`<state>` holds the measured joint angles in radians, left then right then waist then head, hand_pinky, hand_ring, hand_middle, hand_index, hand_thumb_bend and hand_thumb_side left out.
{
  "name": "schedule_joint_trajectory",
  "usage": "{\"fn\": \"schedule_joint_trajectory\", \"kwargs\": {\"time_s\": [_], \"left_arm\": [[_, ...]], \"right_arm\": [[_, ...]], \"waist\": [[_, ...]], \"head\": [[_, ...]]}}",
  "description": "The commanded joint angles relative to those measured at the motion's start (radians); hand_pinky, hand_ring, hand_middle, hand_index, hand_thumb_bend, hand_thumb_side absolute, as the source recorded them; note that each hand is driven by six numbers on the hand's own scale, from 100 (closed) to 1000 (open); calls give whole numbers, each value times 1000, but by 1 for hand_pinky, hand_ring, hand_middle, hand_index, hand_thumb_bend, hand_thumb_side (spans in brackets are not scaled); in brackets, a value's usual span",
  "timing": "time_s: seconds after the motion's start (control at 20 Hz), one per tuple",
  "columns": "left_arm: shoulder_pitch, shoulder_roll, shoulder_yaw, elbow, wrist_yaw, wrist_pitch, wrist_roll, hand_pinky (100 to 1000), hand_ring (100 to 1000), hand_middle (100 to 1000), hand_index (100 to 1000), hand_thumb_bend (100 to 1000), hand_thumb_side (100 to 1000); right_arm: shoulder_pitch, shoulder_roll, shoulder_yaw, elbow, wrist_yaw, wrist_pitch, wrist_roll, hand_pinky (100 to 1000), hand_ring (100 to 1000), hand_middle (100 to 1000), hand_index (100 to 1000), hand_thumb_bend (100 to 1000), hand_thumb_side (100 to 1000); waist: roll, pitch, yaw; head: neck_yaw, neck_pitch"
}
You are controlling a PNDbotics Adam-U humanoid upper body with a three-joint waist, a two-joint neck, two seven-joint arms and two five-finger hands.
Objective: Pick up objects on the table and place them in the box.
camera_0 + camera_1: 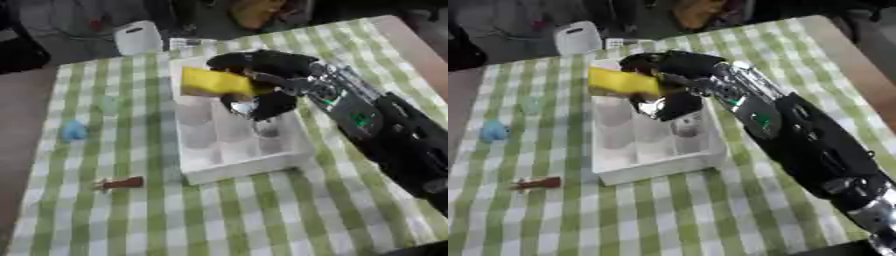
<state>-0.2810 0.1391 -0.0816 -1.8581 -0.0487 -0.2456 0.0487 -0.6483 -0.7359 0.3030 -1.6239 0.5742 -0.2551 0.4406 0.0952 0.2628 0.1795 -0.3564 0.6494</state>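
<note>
My right hand (pixel 262 75) reaches in from the right and hangs over the far end of the white box (pixel 236 167), its fingers curled round a yellow block (pixel 214 82). The block is above the box's far left part. The box has several compartments; what lies in them is hard to make out. On the green checked cloth left of the box lie a blue object (pixel 73 131), a pale green object (pixel 108 103) and a small brown and red object (pixel 121 184). My left hand does not show.
A white container (pixel 138 36) stands beyond the table's far edge. The cloth (pixel 262 215) in front of the box is bare. The table's brown edge (pixel 420 45) runs along the right side. Dark clutter lies at the back.
</note>
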Motion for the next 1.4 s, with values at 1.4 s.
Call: {"fn": "schedule_joint_trajectory", "kwargs": {"time_s": [1.4], "left_arm": [[-5,9,10,-17,1,-5,-1,778,1000,708,769,100,796]], "right_arm": [[-24,-15,13,7,163,-66,92,1000,1000,1000,1000,214,768]], "waist": [[7,-28,17]], "head": [[-10,-6]]}}
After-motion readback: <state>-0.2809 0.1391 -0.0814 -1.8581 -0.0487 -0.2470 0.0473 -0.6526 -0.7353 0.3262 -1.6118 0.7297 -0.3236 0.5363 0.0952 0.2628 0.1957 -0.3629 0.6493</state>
